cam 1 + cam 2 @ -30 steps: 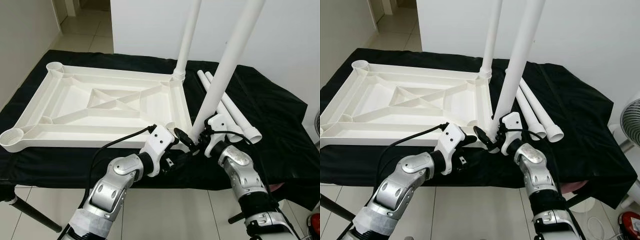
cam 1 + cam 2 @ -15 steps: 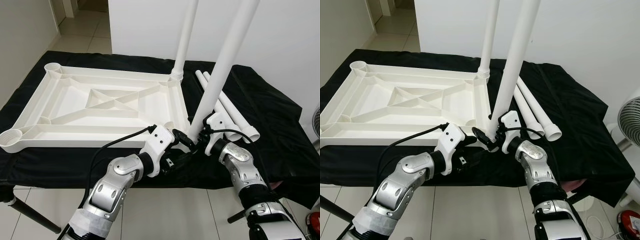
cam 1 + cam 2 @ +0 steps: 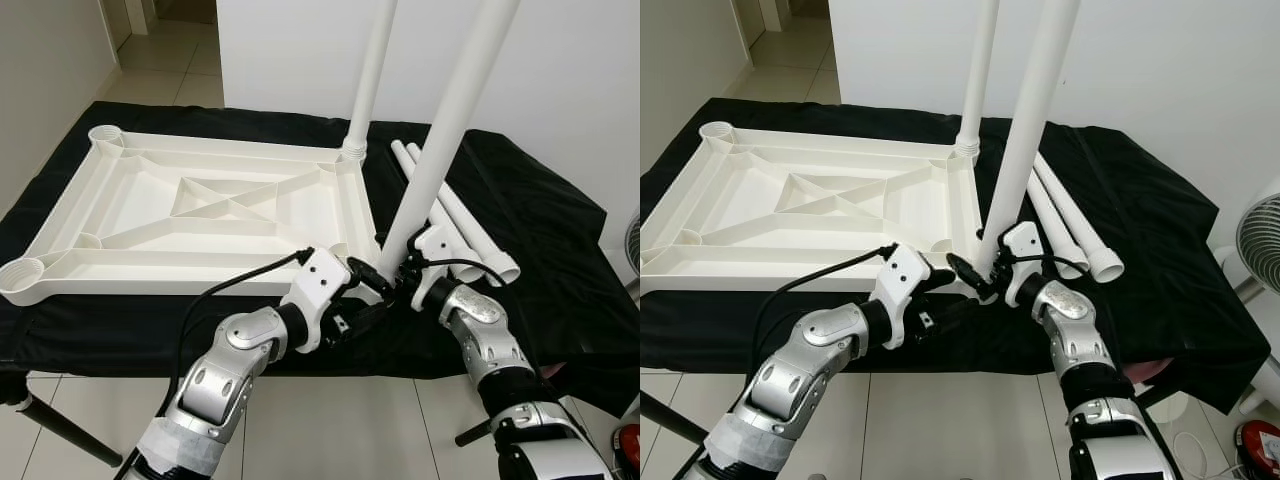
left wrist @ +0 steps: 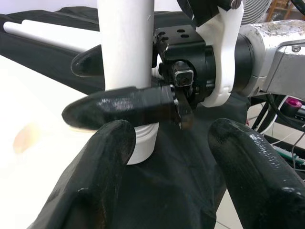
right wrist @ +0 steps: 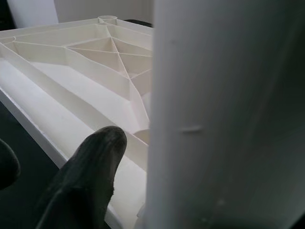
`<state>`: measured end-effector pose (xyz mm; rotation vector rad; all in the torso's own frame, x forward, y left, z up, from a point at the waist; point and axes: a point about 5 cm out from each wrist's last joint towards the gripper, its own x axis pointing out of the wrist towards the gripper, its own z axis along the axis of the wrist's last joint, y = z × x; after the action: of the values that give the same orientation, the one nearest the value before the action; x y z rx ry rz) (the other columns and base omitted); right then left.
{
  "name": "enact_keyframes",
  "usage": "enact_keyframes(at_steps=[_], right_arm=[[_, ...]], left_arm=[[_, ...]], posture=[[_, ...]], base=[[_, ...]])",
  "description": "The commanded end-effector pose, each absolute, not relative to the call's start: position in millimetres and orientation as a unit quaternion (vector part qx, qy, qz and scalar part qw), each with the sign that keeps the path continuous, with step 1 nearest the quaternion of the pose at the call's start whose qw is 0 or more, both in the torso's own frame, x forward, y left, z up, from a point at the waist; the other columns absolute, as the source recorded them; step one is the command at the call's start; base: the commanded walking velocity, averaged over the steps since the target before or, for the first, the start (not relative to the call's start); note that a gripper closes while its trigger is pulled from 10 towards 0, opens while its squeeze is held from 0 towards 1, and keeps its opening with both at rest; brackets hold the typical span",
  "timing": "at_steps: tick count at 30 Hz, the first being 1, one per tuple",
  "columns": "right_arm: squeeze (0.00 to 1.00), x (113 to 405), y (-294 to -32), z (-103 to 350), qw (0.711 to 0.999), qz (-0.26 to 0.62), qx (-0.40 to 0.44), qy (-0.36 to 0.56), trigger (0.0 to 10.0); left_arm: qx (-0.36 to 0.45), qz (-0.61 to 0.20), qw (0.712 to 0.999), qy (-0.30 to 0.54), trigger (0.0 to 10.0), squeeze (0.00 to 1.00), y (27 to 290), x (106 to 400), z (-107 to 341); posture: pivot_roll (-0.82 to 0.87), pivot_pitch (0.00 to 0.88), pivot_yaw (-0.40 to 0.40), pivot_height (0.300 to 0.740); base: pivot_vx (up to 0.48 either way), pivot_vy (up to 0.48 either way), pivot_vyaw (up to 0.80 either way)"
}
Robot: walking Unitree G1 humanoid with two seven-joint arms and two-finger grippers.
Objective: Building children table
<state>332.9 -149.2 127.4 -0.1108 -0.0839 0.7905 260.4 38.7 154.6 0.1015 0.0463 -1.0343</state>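
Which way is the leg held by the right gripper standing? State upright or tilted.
Tilted. The leg leans rightward going up from the right gripper; the far leg stands straighter in its socket.

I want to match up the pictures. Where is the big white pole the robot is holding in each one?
Left eye view: the held table leg leans up from the tabletop's near right corner.
Right eye view: the same leg, just right of centre.
Left wrist view: thick white post, with the right gripper clamped round it.
Right wrist view: blurred white column, very close.
Shared landmark: the upturned tabletop.
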Motion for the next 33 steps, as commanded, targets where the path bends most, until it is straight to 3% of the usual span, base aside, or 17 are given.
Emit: enact_keyframes(at_steps=[1,11,12,23,26,30,32,33], right_arm=[[0.00,331,-146,124,0.912,0.405,-0.054,-0.036,0.0],[0.00,329,-150,121,0.915,0.400,-0.049,-0.026,0.0],[0.00,329,-152,119,0.919,0.392,-0.045,-0.022,10.0],[0.00,326,-154,115,0.934,0.355,-0.027,-0.022,10.0],[0.00,324,-157,108,0.957,0.287,-0.046,-0.012,10.0],[0.00,322,-157,107,0.964,0.260,-0.047,-0.011,10.0],[0.00,315,-150,105,0.976,0.216,-0.027,-0.016,10.0],[0.00,307,-144,103,0.989,0.145,0.003,-0.008,10.0]], left_arm=[[0.049,-0.488,0.871,0.020,10.0,0.00,37,261,158],[0.047,-0.488,0.871,0.022,10.0,0.00,35,259,157],[0.047,-0.488,0.871,0.022,10.0,0.00,36,259,156],[0.047,-0.486,0.872,0.024,10.0,0.00,36,259,156],[0.046,-0.485,0.873,0.024,10.0,0.00,36,258,155],[0.045,-0.485,0.873,0.024,10.0,0.00,35,258,155],[0.045,-0.486,0.872,0.024,10.0,0.00,36,257,155],[0.045,-0.487,0.872,0.024,10.0,0.00,35,258,155]], posture=[[-0.04,0.000,-0.070,0.740],[-0.04,0.000,-0.071,0.740],[-0.05,0.000,-0.071,0.740],[-0.04,0.000,-0.085,0.740],[-0.04,0.000,-0.085,0.740],[-0.04,0.000,-0.085,0.740],[-0.04,0.000,-0.093,0.740],[-0.04,0.000,-0.093,0.740]], base=[[0.000,0.000,0.00],[0.000,0.000,0.00],[0.000,0.000,0.00],[0.000,0.000,0.00],[0.000,0.000,0.00],[0.000,0.000,0.00],[0.000,0.000,0.00],[0.000,0.000,0.00]])
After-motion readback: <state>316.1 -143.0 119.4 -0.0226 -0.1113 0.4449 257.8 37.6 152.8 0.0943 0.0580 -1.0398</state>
